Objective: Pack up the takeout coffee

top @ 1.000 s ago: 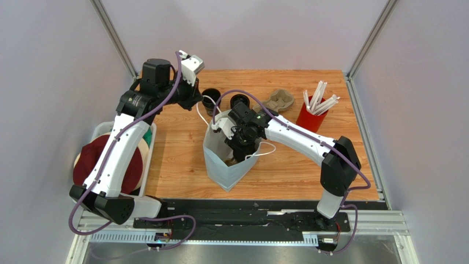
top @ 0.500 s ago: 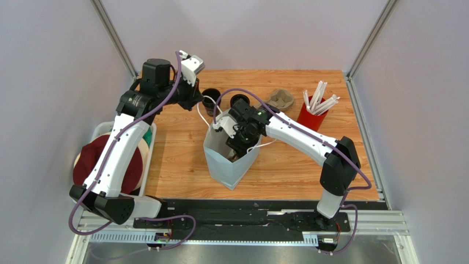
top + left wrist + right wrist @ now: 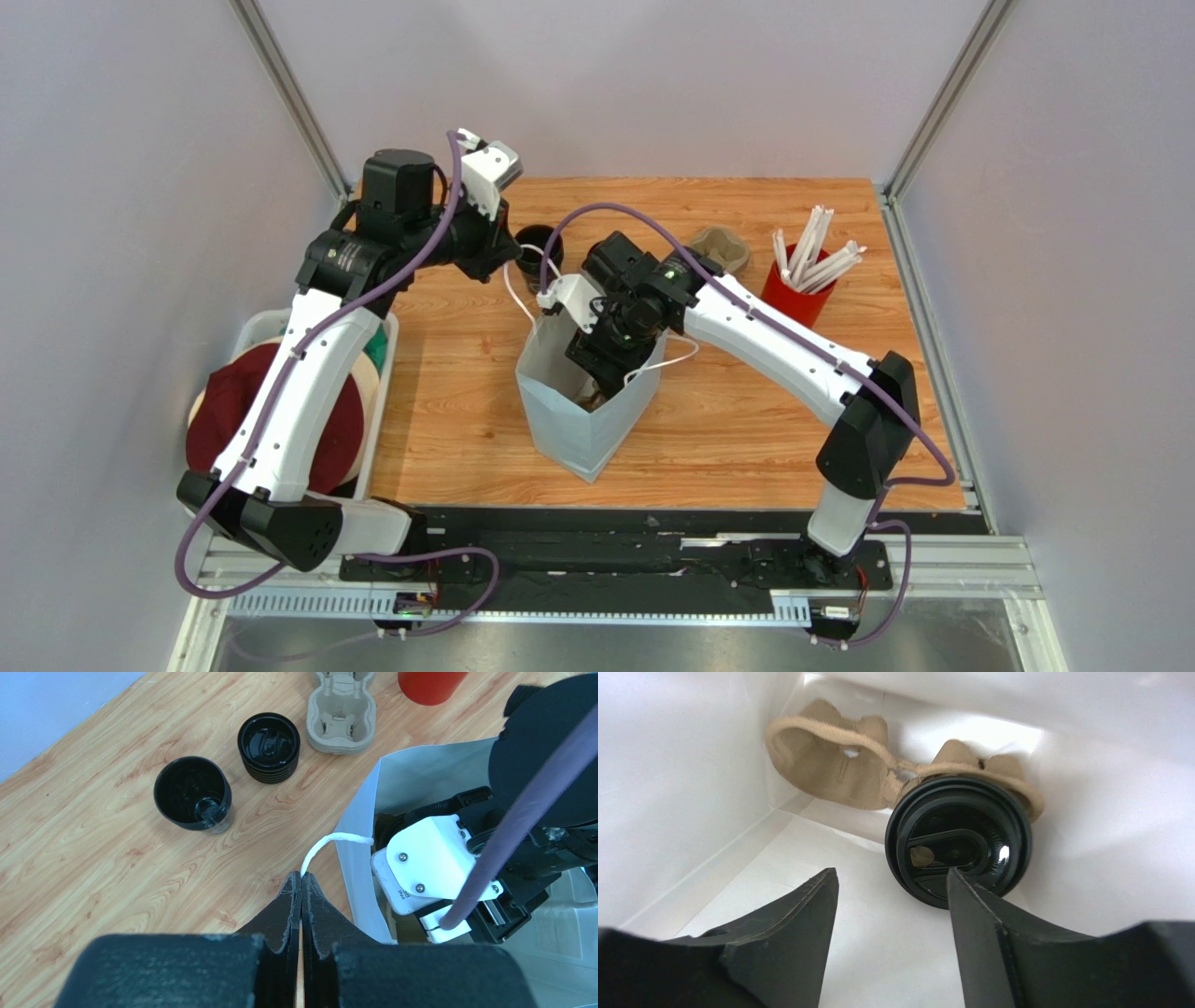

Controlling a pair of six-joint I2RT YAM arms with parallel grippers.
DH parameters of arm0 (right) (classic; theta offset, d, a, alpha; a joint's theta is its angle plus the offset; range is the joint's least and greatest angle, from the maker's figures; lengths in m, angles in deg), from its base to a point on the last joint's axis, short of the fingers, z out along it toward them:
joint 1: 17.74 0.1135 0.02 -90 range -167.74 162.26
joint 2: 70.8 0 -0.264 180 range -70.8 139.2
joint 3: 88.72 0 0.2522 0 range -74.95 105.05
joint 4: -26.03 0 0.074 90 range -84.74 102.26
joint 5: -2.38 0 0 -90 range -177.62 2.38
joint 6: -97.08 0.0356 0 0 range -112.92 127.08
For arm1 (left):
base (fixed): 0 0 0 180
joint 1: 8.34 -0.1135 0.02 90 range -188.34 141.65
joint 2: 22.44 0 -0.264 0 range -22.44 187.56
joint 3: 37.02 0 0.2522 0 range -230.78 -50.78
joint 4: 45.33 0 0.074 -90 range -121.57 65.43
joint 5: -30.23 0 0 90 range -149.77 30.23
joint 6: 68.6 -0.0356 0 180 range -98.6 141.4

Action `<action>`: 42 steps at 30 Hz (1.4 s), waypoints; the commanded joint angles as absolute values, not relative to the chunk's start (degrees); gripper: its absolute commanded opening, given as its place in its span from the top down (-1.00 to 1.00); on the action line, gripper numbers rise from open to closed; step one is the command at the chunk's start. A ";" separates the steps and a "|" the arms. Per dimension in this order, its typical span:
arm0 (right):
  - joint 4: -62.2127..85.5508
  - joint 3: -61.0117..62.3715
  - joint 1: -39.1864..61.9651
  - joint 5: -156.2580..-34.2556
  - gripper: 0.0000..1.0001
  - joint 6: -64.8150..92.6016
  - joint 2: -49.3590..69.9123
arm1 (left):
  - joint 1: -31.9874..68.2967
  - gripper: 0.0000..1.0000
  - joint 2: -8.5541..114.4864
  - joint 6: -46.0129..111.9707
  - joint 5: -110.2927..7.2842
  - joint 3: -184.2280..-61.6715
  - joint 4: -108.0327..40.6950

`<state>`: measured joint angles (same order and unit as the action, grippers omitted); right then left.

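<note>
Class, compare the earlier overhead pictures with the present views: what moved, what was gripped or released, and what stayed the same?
The right claw opened, releasing the takeout coffee, and drew back up in the white paper bag; the coffee sits free against the cardboard carrier inside. The left claw stayed shut on the bag's handle; the open cup and red cup did not move.

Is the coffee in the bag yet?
Nearly done. The takeout coffee, lid on, sits in the cardboard carrier inside the white paper bag. The right gripper stands open over it, and the left gripper pinches the bag's handle. Left, probably: pull out and release the handle.
</note>
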<state>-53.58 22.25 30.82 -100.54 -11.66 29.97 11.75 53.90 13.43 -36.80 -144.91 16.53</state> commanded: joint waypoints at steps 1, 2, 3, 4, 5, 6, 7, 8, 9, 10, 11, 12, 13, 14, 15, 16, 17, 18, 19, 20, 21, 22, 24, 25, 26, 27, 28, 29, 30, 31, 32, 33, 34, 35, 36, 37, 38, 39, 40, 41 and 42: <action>-53.48 28.13 30.51 -100.10 -0.32 -11.99 25.62 | 11.43 0.94 53.06 13.31 -34.98 -145.88 14.66; -53.48 28.92 30.43 -99.84 -0.36 -12.17 24.92 | 11.43 0.92 53.06 13.40 -34.81 -145.97 14.58; -53.56 29.63 30.43 -99.31 -0.38 -12.26 24.65 | 11.43 0.91 53.15 13.31 -34.72 -146.05 14.58; -53.48 30.59 30.25 -98.87 -0.39 -12.34 24.21 | 11.43 0.91 53.32 13.40 -34.63 -146.14 14.58; -53.39 32.17 29.99 -98.60 -0.42 -12.52 23.60 | 11.43 0.89 53.32 13.31 -34.54 -146.23 14.66; -53.30 33.05 29.73 -97.91 -0.42 -12.52 23.16 | 11.43 0.88 53.41 13.40 -34.37 -146.40 14.67; -53.13 33.76 29.46 -97.55 -0.43 -12.52 22.80 | 11.43 0.88 53.67 13.23 -34.28 -146.41 14.67; -52.78 35.25 28.76 -97.37 -0.44 -12.43 22.02 | 11.43 0.87 53.67 13.31 -34.19 -146.67 14.58; -52.51 35.96 28.32 -96.85 -0.45 -12.26 21.57 | 11.43 0.86 53.85 13.23 -33.93 -146.84 14.66; -52.16 36.49 27.88 -96.50 -0.47 -12.17 21.13 | 11.43 0.85 54.11 13.31 -33.66 -147.02 14.58; -51.12 37.27 26.83 -96.06 -0.49 -12.00 20.09 | 11.43 0.85 54.29 13.31 -33.40 -147.19 14.75; -50.50 37.46 26.30 -94.92 -0.50 -11.47 19.47 | 11.43 0.85 54.46 13.31 -32.70 -147.54 14.75; -49.79 37.46 25.60 -94.48 -0.52 -11.29 18.76 | 11.43 0.84 54.90 13.31 -32.52 -147.72 14.84; -48.13 37.46 24.11 -93.95 -0.54 -11.03 17.54 | 11.43 0.84 55.16 13.23 -32.17 -148.07 15.10; -47.16 37.02 23.23 -92.73 -0.54 -10.33 16.83 | 11.43 0.83 55.43 12.88 -31.47 -148.68 15.10; -46.02 36.76 22.26 -92.02 -0.54 -9.80 16.13 | 11.52 0.81 56.04 12.70 -31.03 -148.95 15.54; -43.74 36.41 19.82 -91.66 -0.54 -9.36 14.81 | 11.61 0.80 56.39 12.44 -30.85 -149.30 15.72; -42.59 35.45 18.40 -91.14 -0.54 -9.01 14.19 | 11.78 0.79 56.75 11.74 -30.33 -149.74 15.81; -41.27 34.83 16.91 -90.78 -0.54 -7.79 13.49 | 11.96 0.77 57.27 11.30 -30.41 -149.92 15.72; -38.48 33.95 13.76 -90.52 -0.54 -7.25 12.09 | 12.13 0.76 57.54 10.77 -30.58 -149.92 15.72; -36.97 32.99 12.34 -89.73 -0.54 -6.64 11.38 | 12.57 0.75 57.80 9.81 -30.85 -150.36 15.72; -35.82 31.24 11.02 -89.12 -0.54 -5.94 10.85 | 12.83 0.74 58.50 9.45 -30.94 -150.62 15.89; -33.10 29.82 7.58 -85.88 -0.52 -5.75 10.14 | 13.45 0.75 59.73 8.49 -31.03 -151.76 16.16; -32.57 28.51 6.79 -84.64 -0.51 -5.75 10.06 | 13.63 0.74 60.26 8.31 -30.94 -152.20 16.42; -31.78 27.88 5.48 -83.84 -0.50 -5.75 10.14 | 13.80 0.74 60.70 8.13 -30.94 -152.73 16.60; -31.33 27.09 4.86 -82.27 -0.50 -5.58 10.32 | 14.15 0.75 61.57 7.78 -30.50 -153.60 16.77; -30.89 25.69 4.15 -81.91 -0.49 -5.23 10.41 | 14.42 0.74 61.93 7.69 -30.32 -153.87 16.86; -29.85 24.72 2.67 -81.55 -0.47 -4.70 10.41 | 14.59 0.74 62.28 7.51 -30.06 -154.14 16.86; -29.14 24.02 1.87 -80.16 -0.46 -4.26 10.49 | 15.20 0.74 62.90 7.16 -29.62 -154.84 16.95; -28.52 23.31 0.99 -79.28 -0.43 -3.82 10.67 | 15.47 0.74 63.25 6.99 -29.53 -155.02 16.86; -27.65 22.26 -0.93 -78.83 -0.40 -2.86 11.11 | 16.17 0.74 63.60 6.81 -29.36 -155.37 16.86; -27.46 21.99 -2.17 -79.00 -0.37 -2.24 11.46 | 16.44 0.74 64.21 6.55 -29.18 -155.89 16.86; -27.20 21.82 -3.40 -79.35 -0.36 -1.63 11.90 | 16.70 0.74 64.48 6.28 -29.18 -156.07 16.86; -26.85 21.90 -6.02 -79.44 -0.31 -0.93 12.86 | 17.23 0.74 64.83 6.11 -29.09 -156.33 16.86; -26.85 21.90 -7.18 -79.96 -0.29 0.30 13.39 | 17.49 0.74 65.44 5.93 -28.66 -156.86 16.86; -26.76 22.16 -8.32 -80.23 -0.27 0.92 14.00 | 17.67 0.74 65.80 5.84 -28.39 -157.13 16.86; -26.67 22.25 -10.51 -80.49 -0.23 1.45 14.97 | 18.02 0.74 66.15 5.93 -28.13 -157.39 16.86; -26.76 22.34 -11.31 -81.02 -0.22 1.89 15.33 | 18.28 0.74 66.68 5.76 -27.60 -157.83 16.95; -26.67 22.34 -12.02 -80.85 -0.20 1.98 16.11 | 18.46 0.74 66.86 5.58 -27.34 -158.09 16.95; -26.58 22.25 -12.98 -80.76 -0.19 2.16 16.38 | 18.90 0.74 67.12 5.58 -26.64 -158.36 16.95; -26.50 22.08 -13.51 -80.85 -0.18 1.98 16.73 | 19.16 0.74 67.47 5.49 -26.28 -158.62 16.95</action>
<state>-29.86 21.84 -11.26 -81.46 -0.56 15.83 18.07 66.62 7.29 -29.40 -155.77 17.30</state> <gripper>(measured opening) 0.599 0.128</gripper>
